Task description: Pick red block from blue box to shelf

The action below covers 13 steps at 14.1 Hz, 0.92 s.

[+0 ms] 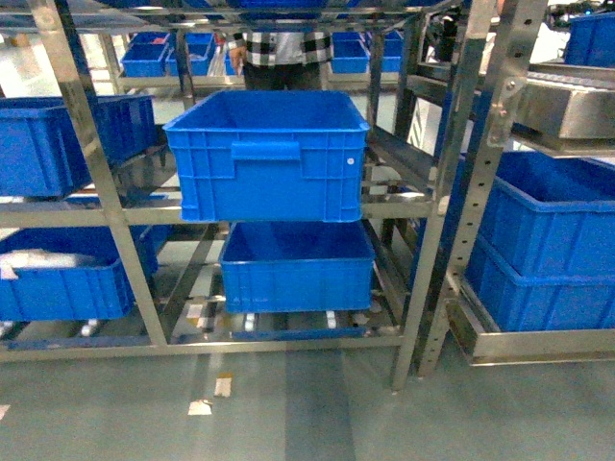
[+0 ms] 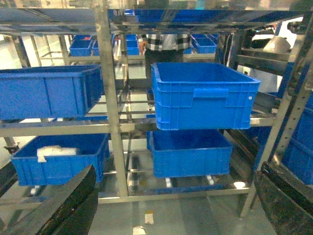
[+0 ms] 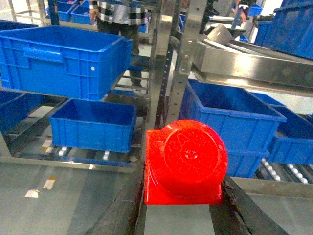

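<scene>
Both right gripper [image 3: 182, 215] fingers clamp the red block [image 3: 186, 164]; left gripper [image 2: 171, 205] gapes.

My head view shows neither gripper. A person [image 1: 279, 53] behind the shelf [image 1: 452, 192] is cut off above the checked shirt (no face visible).

The right gripper [image 3: 183, 215] is clamped on the red block [image 3: 185, 164], held up off the floor. The left gripper [image 2: 171, 205] hangs spread wide, nothing between its fingers [image 2: 73, 205].
</scene>
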{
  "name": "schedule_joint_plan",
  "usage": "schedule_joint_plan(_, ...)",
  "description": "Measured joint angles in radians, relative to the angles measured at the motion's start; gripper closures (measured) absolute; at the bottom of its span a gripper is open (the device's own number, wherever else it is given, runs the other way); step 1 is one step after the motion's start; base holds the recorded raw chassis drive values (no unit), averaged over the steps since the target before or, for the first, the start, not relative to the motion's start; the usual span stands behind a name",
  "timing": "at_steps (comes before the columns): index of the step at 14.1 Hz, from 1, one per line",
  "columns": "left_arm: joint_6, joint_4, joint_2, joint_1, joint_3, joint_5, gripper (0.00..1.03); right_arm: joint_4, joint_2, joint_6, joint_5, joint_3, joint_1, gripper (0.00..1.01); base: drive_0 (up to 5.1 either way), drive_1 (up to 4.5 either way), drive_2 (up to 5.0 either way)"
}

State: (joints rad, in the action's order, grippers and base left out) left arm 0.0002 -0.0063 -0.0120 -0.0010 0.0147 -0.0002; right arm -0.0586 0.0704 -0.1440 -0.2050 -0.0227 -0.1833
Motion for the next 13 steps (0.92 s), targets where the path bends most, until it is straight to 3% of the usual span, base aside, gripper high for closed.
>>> schedule_joint_plan(13,0.000,0.003,0.000,0.003,0.000,-0.002,0.05,0.000,0.000,0.000,-0.002,0.000,0.001,0.73,0.8,4.84,-3.3)
